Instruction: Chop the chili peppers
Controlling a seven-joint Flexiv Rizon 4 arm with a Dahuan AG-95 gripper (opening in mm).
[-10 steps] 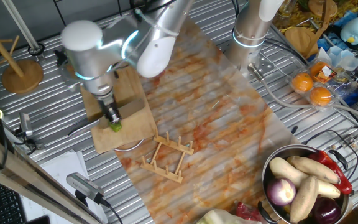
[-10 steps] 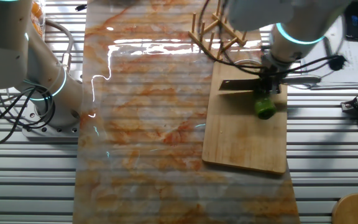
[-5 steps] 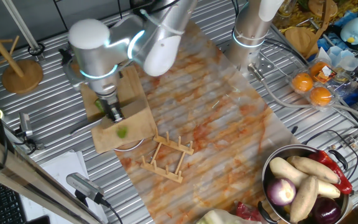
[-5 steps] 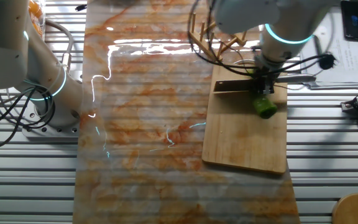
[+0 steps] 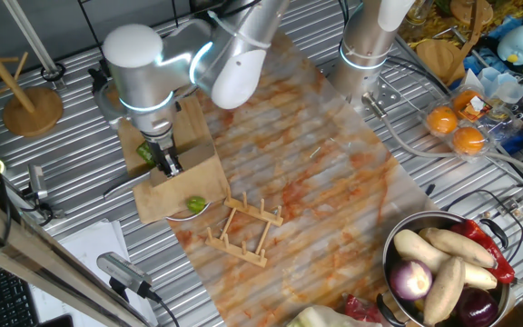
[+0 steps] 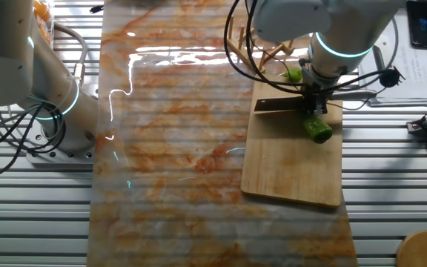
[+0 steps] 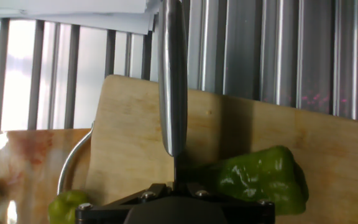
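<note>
Steel runs straight out from the hand: the gripper (image 6: 313,101) is clamped on the blade of a knife (image 7: 172,74), near the handle, which in the hand view reaches away past the edge of the wooden cutting board (image 6: 291,167). In the other fixed view the same blade is held upright, dark, across the board's upper part, with the fingers closed tight around its end near the handle (the finger tips themselves are hard to make out under the wrist). Just beside the blade, on the board, lies the larger piece of the green chili pepper (image 7: 260,177), glossy and slightly bent, touching the wood and not the knife as far as I can tell. A smaller green chunk (image 5: 195,204) sits apart from it, at the board's edge toward the small wooden rack (image 5: 243,229), over the rim of a white plate (image 5: 189,215) that pokes out from under the board. The board rests on a stained plastic sheet (image 6: 169,148) spread over the metal table (image 6: 35,215). Far off in the one fixed view stands a bowl (image 5: 396,241) of sweet potatoes, onions and red peppers.
</note>
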